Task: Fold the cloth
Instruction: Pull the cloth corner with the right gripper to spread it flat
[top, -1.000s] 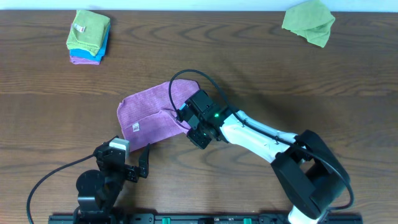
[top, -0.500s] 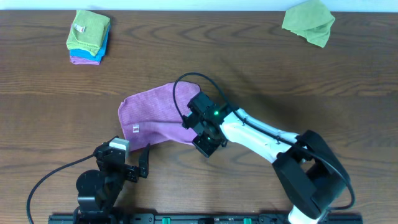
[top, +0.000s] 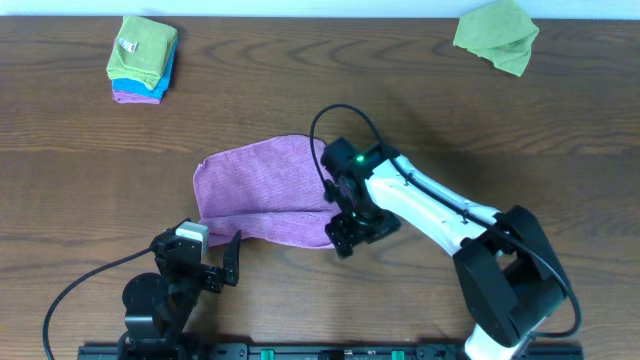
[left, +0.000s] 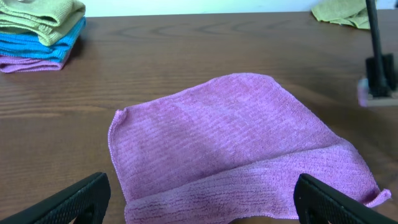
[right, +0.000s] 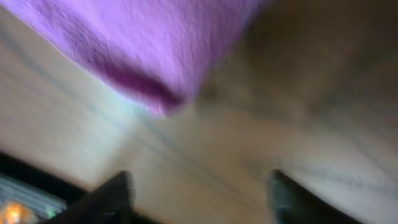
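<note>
The purple cloth lies flat on the wooden table, and everything here is placed from it. Its edge nearest the arm bases is doubled over into a narrow band that runs along that whole side; the rest is a single layer, spread out with soft creases.

Your right gripper sits at the cloth's near right corner, at the end of that folded band. In the right wrist view its fingers are spread wide with only bare table between them, and the cloth's corner hangs just beyond the tips, not pinched.

Your left gripper is raised at the cloth's near left side, just short of the folded edge. Its jaws are also spread wide and hold nothing.

Well beyond the cloth's far left corner you have a stack of folded cloths, green on blue on purple. Well beyond its far right side lies a crumpled green cloth.
</note>
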